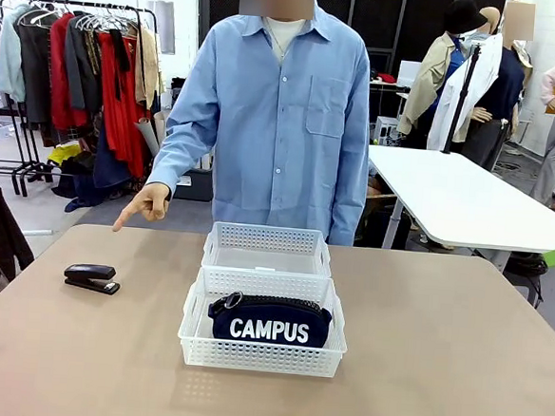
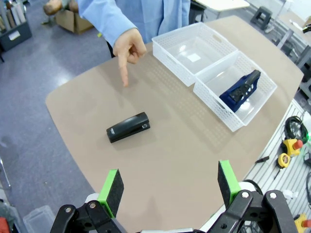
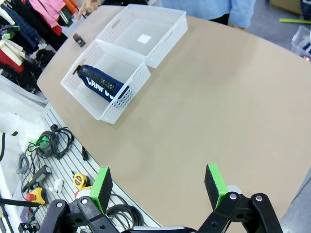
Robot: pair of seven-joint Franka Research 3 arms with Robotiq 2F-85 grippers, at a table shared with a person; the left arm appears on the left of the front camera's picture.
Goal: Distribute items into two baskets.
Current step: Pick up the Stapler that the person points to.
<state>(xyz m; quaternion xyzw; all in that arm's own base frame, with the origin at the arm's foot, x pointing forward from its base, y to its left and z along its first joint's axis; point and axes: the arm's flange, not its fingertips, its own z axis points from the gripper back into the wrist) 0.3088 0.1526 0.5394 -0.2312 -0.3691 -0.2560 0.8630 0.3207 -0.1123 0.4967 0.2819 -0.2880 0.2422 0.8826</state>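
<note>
Left claw (image 2: 169, 183) and right claw (image 3: 157, 186) wide open, empty, above bench (image 1: 439, 353); pouch (image 1: 269, 322) lying in nearer basket (image 1: 190, 340), farther basket (image 1: 268, 233) empty, stapler (image 2: 128, 127) loose on bench left of baskets with person's hand (image 1: 146, 204) pointing nearby; judged half done, stapler left to place.

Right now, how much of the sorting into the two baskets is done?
Done: the pouch sits in the near basket. In hand: nothing; the left gripper and right gripper are open and empty above the table. Left: the stapler lies on the table beside the baskets, the person's hand pointing down near it; the far basket holds no item.
</note>
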